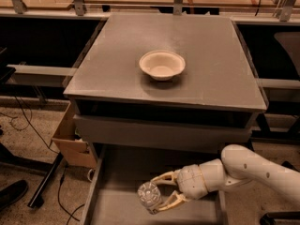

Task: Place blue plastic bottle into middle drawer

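With the gripper (155,195) at the view's 6 o'clock, jaws clasped on the blue plastic bottle (148,194) low over the middle drawer (125,171) floor, lower until it rests, then release gently to prevent rolling.

The gripper (155,195) reaches from the right into the open middle drawer (119,172), its jaws clasping the blue plastic bottle (148,195). A bowl (161,64) sits on the counter (213,50).
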You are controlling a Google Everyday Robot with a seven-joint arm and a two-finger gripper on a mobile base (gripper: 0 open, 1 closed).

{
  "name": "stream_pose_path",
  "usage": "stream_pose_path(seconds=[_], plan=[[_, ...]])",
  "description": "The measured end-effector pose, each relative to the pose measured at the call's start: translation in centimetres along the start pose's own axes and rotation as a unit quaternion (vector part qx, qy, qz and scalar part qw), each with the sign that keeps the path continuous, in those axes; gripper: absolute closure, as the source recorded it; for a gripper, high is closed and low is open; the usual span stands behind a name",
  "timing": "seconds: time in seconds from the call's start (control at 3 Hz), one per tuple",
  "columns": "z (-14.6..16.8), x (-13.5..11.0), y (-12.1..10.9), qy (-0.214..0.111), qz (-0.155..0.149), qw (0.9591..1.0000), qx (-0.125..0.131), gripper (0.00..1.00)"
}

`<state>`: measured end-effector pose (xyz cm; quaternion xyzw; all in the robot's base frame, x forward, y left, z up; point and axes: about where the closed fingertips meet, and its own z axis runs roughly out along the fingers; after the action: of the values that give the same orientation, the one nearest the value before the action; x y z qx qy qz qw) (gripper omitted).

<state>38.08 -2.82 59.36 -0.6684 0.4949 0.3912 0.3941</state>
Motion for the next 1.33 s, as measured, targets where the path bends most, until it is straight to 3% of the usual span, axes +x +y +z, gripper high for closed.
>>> stream_pose_path(seconds=[0.33, 0.67, 1.0, 1.33], plan=[[4.0, 0.8, -1.7, -0.037, 0.002, 0.9984, 0.044, 1.00], [5.7, -0.6, -2.8, -0.051, -0.006, 0.9924, 0.112, 1.00], [5.4, -2.4, -4.4, -0.042, -0.009, 0.9749, 0.218, 1.00], [4.6, -1.9, -6.4, -0.016, -0.001, 0.9576, 0.288, 1.00]])
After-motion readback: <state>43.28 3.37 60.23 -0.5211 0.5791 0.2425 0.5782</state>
